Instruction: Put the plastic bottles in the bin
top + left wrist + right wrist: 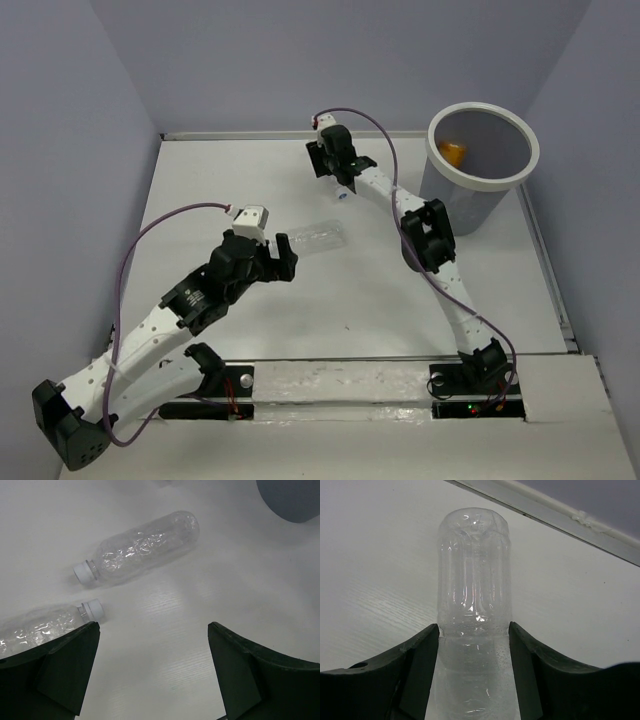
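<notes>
White matte table; right hand clamps a fluted clear bottle, left hand gapes wide.

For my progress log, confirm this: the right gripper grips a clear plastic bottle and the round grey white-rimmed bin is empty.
One error: the top external view shows an orange bottle inside the round grey white-rimmed bin. The right gripper does grip a clear plastic bottle.
</notes>
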Tool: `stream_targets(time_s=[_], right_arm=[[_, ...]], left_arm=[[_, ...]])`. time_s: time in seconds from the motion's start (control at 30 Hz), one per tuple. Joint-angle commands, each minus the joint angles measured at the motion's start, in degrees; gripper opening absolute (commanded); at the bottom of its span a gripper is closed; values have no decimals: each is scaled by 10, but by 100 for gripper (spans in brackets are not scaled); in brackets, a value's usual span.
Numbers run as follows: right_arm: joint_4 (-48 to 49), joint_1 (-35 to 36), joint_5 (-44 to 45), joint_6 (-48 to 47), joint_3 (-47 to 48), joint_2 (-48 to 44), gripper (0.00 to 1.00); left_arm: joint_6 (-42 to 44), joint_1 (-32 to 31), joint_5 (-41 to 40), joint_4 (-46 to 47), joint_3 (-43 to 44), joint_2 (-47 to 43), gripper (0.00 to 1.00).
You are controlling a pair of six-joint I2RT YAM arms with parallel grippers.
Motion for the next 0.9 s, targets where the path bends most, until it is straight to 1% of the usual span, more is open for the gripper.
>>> stream_targets(time_s=[0.0,0.1,0.13,0.23,0.37,0.43,0.47,0.5,0.53,0.57,0.6,0.67,0.7,0.73,0.77,0.8,0.83,0.87], right_arm=[[36,-11,-29,25,-37,-52,57],[48,-11,-31,32,-100,-62,51],[53,-11,-30,49,-111,-69,51],[90,-11,-30,50,-151,-121,50],[99,-11,-37,41,-145,-194,49],[99,-11,-41,41,-151,-248,49],[100,-11,-42,22,-157,-268,49],[100,-11,-41,17,-165,-290,47],[101,-11,-38,12,-174,-336,45],[100,-11,-24,0,-185,-360,44],[101,-16,-16,-6,-212,-411,44],[101,-22,3,-13,-244,-463,44],[103,-34,7,-13,-277,-489,44],[103,-44,10,-10,-292,-536,44],[102,-55,12,-4,-306,-558,44],[94,-69,11,1,-320,-578,44],[88,-103,11,21,-341,-612,44],[83,-120,12,31,-354,-629,44]], left_arm=[[-4,2,15,12,1,11,99],[-6,2,6,14,1,5,99],[-5,2,5,15,3,7,99],[-3,3,9,21,9,22,99],[-8,2,13,25,23,47,99],[-17,2,17,29,31,62,99],[-18,2,18,31,34,66,99],[-18,2,22,32,38,76,99],[-13,2,26,32,48,82,99],[-9,1,32,29,55,87,99],[-3,1,50,28,71,101,99],[26,0,67,19,91,127,99],[39,-2,79,16,101,136,99],[54,-4,104,11,122,147,99],[87,-7,116,10,130,166,99],[97,-9,120,8,137,178,99],[114,-11,120,3,155,200,99],[122,-14,118,6,162,209,99]])
